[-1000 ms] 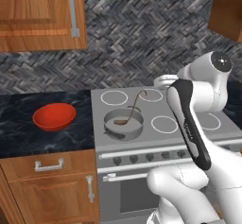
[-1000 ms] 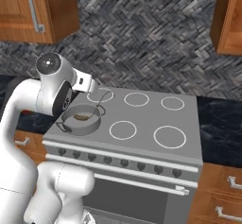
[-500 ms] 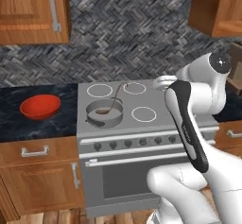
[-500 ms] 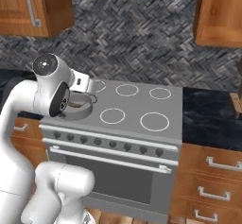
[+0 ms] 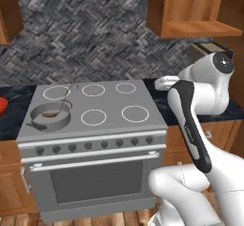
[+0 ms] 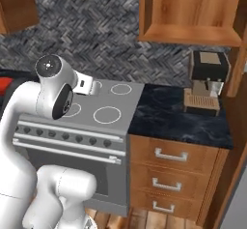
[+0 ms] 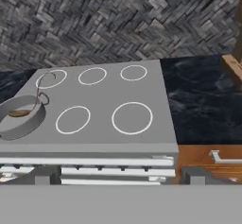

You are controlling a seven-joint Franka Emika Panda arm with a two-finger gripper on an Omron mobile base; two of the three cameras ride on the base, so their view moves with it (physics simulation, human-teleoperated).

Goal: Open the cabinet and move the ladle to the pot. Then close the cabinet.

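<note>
ladle (image 5: 61, 107) lies in the pot (image 5: 49, 117) on the stove's (image 5: 109, 125) front-left burner, its thin handle arching over the rim: transfer judged complete, closing the cabinet remaining. next move calls for reaching that door, here out of frame. arm folded high over the stove's right side, elbow up, hand looking down across the burners; claw (image 7: 118, 175) spread wide, pinching nothing.
</note>
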